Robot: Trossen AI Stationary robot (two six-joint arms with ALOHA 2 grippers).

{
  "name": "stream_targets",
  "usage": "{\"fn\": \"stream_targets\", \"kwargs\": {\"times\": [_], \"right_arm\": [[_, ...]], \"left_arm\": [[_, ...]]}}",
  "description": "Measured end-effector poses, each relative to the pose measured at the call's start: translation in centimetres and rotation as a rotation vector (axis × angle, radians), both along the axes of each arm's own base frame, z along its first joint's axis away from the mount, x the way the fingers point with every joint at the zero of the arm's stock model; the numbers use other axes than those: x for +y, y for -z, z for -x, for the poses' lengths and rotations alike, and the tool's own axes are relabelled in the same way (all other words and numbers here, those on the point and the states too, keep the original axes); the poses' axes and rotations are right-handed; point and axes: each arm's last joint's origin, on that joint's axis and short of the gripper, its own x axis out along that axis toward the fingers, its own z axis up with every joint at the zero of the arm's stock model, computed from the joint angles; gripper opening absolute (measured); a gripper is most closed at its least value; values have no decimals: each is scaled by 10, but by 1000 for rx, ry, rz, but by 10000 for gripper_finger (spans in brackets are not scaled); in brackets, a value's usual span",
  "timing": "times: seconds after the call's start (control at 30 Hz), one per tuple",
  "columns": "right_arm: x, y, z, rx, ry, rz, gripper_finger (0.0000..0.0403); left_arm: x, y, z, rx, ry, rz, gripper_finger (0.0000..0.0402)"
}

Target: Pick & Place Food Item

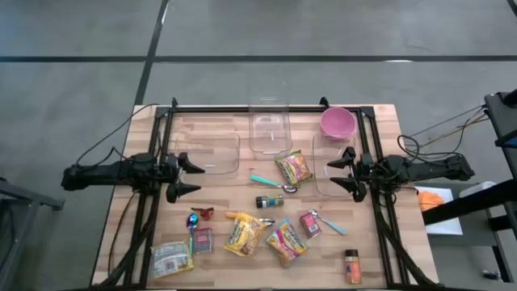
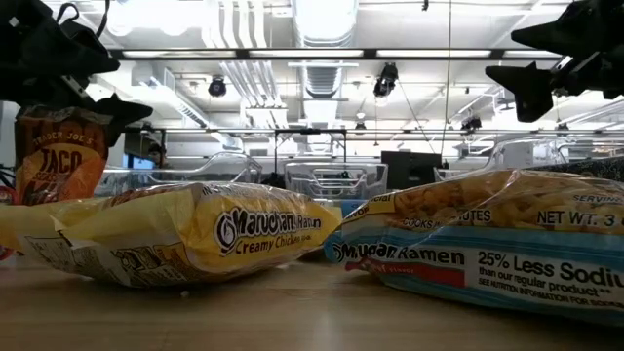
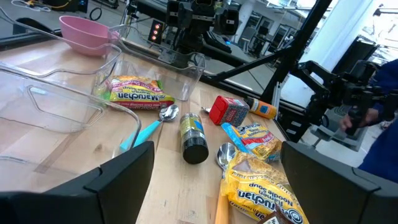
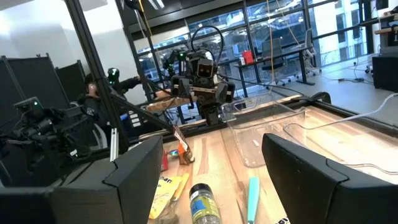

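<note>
Table (image 1: pixel 380 121) – left claw (image 1: pixel 192 178), right claw (image 1: pixel 340 172) – open, empty

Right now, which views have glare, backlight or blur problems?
Low view: ceiling lights blow out the background, both arms read as silhouettes, and the near Maruchan ramen pack fills the frame, slightly soft. Right wrist view: bright windows behind, and the spice jar is blurred. Left wrist view: reflections on the clear container. High view: even light, no harsh shadows.
</note>
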Motion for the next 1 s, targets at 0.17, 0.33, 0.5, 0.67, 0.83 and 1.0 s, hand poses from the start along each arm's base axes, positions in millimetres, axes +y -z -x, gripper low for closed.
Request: {"fn": "stream_targets", "kwargs": {"times": [0.17,0.33,0.5,0.67,0.83,1.0], "right_arm": [[0,-1,0,-12,1,-2,271],[0,-9,2,-90,1,-17,271],[0,-13,3,-137,-21,-128,271],[-1,-15,3,-162,-55,-330,271],[-2,-24,7,-266,-52,-310,271],[-2,-45,11,-245,-17,-182,271]], "left_arm": [[0,0,0,0,0,0,358],[0,0,0,-8,-7,-66,358],[2,-7,-1,-94,-63,-78,358],[2,-17,-1,-188,-76,50,358],[4,-29,0,-306,-153,85,358],[9,-42,4,-456,-302,280,358]]}}
